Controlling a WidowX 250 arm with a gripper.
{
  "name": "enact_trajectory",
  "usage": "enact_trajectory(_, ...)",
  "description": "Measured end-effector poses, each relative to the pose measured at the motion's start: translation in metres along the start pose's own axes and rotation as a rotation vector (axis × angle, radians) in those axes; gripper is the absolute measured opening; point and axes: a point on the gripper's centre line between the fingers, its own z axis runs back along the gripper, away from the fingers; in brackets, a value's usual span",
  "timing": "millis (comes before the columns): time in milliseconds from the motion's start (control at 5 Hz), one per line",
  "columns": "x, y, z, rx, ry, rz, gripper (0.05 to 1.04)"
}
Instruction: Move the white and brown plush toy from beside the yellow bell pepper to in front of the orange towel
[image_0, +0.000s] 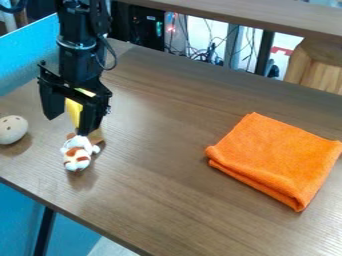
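Black robot arm (80, 57) coming in from the top edge, toward the upper left of the view, hanging nearly upright, a shiny ring (76, 44) around it, a thin black cable (112, 59) looping beside it, gripper (67, 126) pointing down, two fingers (50, 100) spread wide apart

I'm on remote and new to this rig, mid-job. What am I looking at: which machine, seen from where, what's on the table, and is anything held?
The machine is a black robot arm. The single picture comes from a fixed camera looking down at a slant. The arm enters at the top left, its gripper hanging over the table.

The gripper's two fingers stand apart. A yellow thing shows between them; I can't tell whether they touch it, so I wouldn't call it held. Just below is a white and orange-brown soft toy. A pale oval thing with small brown spots sits at the left edge, and a folded orange cloth lies right.
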Motion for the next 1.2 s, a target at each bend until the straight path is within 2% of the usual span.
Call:
enact_trajectory(200,-0.001,-0.004,-0.010,-0.011,0.018,-0.006,1.001)
enact_trajectory(400,-0.004,-0.007,-0.014,-0.055,-0.151,0.059,1.001)
enact_trajectory(600,0.000,-0.005,-0.013,-0.097,-0.286,0.137,1.001)
enact_trajectory(800,0.012,-0.006,-0.020,-0.141,-0.342,0.211,1.001)
enact_trajectory(1000,0.016,-0.005,-0.042,-0.169,-0.275,0.271,1.001)
enact_trajectory(1200,0.024,-0.003,-0.050,-0.203,-0.251,0.316,1.001)
